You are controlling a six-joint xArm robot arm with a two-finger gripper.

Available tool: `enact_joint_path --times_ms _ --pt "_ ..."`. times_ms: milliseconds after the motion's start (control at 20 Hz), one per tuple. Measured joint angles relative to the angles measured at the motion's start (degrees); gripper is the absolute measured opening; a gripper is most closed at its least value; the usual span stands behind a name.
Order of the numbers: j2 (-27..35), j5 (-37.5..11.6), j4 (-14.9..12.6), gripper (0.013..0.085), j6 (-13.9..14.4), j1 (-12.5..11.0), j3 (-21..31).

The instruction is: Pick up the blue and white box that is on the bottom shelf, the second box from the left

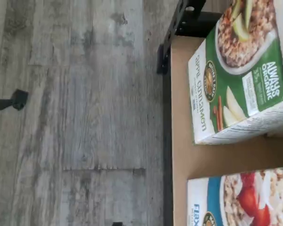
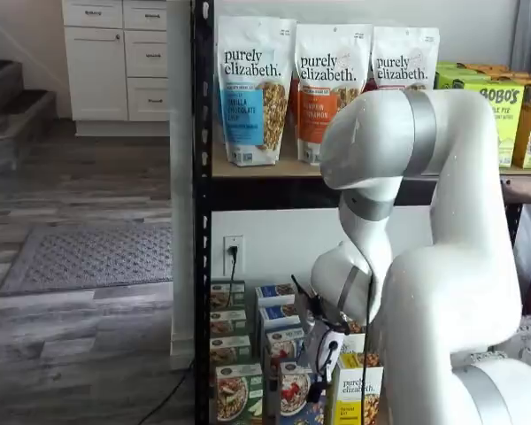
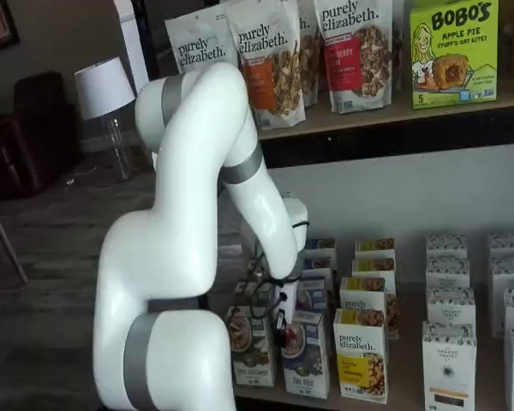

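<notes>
Two black fingers hang off the white gripper [image 3: 280, 324], and in a shelf view it sits low in front of the first rank of boxes; the fingers are too small and side-on to show a gap, but the jaws read as spread wide with nothing in them. Just behind and a touch to the side stands the blue and white box [image 3: 307, 353], upright, its long axis vertical, at the front edge of the bottom shelf [image 3: 411, 396]. So my call is that the move is a short reach straight in, fingers either side of the box's narrow width. Beside it stands the green-and-white box [image 3: 253, 347]; the wrist view reads "ALWAYS ORGANIC" and "apple cinnamon" on its face, and only "FLAX" on the blue one below. On the other flank is a yellow "purely elizabeth." box [image 3: 361, 354]. Above, granola bags [image 3: 269, 60] repeat that name, and a green carton [image 3: 453, 51] shouts "BOBO'S APPLE PIE".
</notes>
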Motion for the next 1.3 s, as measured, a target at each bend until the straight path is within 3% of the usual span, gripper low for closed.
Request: enact_joint_path --times_ms 400,1300 --pt "2.3 -0.7 5.5 0.0850 -4.7 0.1 -3.4" --pt "9.1 -0.4 1.1 0.0850 -1.0 -0.8 -12.3"
